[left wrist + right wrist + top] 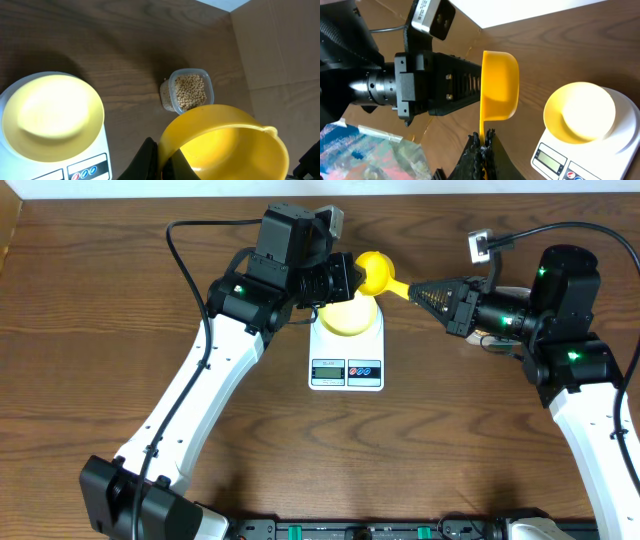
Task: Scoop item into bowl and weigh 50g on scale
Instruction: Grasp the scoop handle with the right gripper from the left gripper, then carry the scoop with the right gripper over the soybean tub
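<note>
The yellow measuring scoop (377,272) hangs in the air just behind the scale, and its cup looks empty (235,150). My left gripper (350,277) is shut on the rim of the cup (162,152). My right gripper (422,294) is shut on the scoop's handle (482,142). The pale yellow-green bowl (350,315) sits empty on the white scale (347,368); both also show in the left wrist view (50,117) and the right wrist view (580,112). The beans (189,91) lie in a clear tub on the table beyond the scoop.
A cardboard wall (280,60) stands past the tub. A colourful plastic bag (365,150) lies off the table's left side, past my left arm. Bare wooden table (100,330) spreads to the left and in front of the scale.
</note>
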Controlling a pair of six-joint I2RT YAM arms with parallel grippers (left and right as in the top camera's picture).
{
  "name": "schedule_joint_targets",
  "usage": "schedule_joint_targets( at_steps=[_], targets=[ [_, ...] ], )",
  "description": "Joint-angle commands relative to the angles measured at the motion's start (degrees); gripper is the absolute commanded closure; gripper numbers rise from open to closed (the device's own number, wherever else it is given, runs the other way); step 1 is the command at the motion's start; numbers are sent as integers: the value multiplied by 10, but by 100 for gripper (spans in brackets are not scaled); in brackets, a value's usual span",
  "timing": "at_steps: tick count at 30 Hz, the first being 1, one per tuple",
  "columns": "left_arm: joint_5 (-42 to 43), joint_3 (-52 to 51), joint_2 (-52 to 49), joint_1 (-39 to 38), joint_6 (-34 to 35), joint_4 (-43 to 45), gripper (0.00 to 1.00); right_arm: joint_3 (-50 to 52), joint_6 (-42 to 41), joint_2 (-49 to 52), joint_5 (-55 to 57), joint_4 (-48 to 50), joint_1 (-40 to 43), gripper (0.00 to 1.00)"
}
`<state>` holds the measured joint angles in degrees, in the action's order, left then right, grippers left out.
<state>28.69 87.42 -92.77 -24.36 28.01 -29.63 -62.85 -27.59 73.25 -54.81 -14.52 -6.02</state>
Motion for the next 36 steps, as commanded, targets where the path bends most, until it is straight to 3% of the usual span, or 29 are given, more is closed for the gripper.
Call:
schedule_joint_targets(
  at_steps=[1,3,5,7,18,25,32,36],
  targets=[
    [-11,9,7,0,-15,0,93,-12,4,3,5,-7,-3,99],
    [-11,9,7,0,-28,0,88,-12,4,3,10,-12,-3,99],
    [-11,9,7,0,-43,-1,73,-12,4,3,16,-15,-3,99],
    [-11,9,7,0,-55,-1,69,-12,4,3,23,-16,-3,99],
    [-46,9,7,0,-104,-45,67,-12,12,3,150,-38,-3,99],
    [-172,9,8,0,-146,-144,66,-60,104,3,344,-187,-3,99],
    [-285,9,9,0,-149,-186,66,-136,140,3,541,-317,-3,99],
    [-343,9,9,0,-149,-192,41,-142,139,3,646,-380,-3,99]
  ],
)
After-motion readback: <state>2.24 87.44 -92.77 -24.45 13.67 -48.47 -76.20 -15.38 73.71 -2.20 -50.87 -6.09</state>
